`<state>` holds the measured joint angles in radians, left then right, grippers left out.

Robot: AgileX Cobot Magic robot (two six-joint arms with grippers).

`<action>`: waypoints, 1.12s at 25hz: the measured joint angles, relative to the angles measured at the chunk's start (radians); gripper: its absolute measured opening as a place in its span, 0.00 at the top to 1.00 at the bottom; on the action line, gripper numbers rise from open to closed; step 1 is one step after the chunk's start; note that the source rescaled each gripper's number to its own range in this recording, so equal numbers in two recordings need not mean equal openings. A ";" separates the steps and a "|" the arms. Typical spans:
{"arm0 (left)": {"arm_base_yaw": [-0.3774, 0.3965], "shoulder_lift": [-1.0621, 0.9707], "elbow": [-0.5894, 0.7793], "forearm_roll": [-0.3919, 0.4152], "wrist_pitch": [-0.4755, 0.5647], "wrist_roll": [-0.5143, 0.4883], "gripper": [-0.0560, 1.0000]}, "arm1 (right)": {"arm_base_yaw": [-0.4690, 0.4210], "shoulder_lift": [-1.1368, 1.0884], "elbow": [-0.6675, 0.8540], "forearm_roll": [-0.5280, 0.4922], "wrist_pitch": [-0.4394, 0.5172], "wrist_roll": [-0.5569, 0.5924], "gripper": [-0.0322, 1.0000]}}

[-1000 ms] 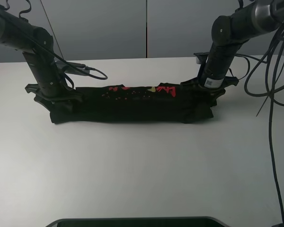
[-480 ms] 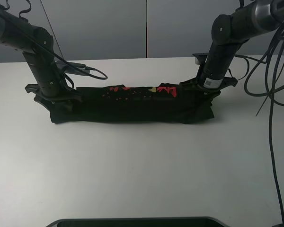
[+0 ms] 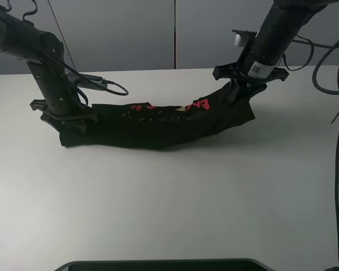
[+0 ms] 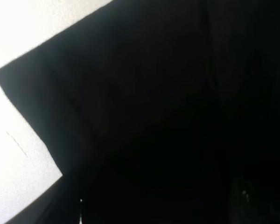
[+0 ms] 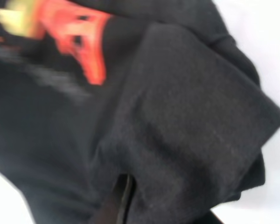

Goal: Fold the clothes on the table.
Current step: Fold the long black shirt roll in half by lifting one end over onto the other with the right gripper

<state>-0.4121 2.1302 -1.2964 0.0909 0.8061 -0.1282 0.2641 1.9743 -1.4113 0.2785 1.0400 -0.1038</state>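
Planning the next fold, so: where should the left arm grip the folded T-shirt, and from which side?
Probably its left short end, from above: the T-shirt is a long band lying flat on the table there, while the right gripper holds the other end raised.

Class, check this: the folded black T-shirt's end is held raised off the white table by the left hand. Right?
No. The right hand holds one end of the T-shirt raised off the table; the end by the left hand lies low. The exterior high view shows it.
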 joint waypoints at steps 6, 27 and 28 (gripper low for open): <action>0.000 0.001 0.000 0.000 0.002 0.000 0.15 | 0.000 -0.002 -0.069 0.315 0.026 -0.143 0.79; 0.000 0.001 0.000 0.000 0.002 0.005 0.15 | 0.179 0.264 -0.069 0.958 -0.074 -0.530 0.79; 0.000 0.001 0.000 0.000 0.002 0.010 0.15 | 0.179 0.279 -0.069 0.985 -0.079 -0.548 0.79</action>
<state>-0.4121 2.1309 -1.2968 0.0909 0.8080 -0.1181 0.4426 2.2537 -1.4806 1.2635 0.9614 -0.6519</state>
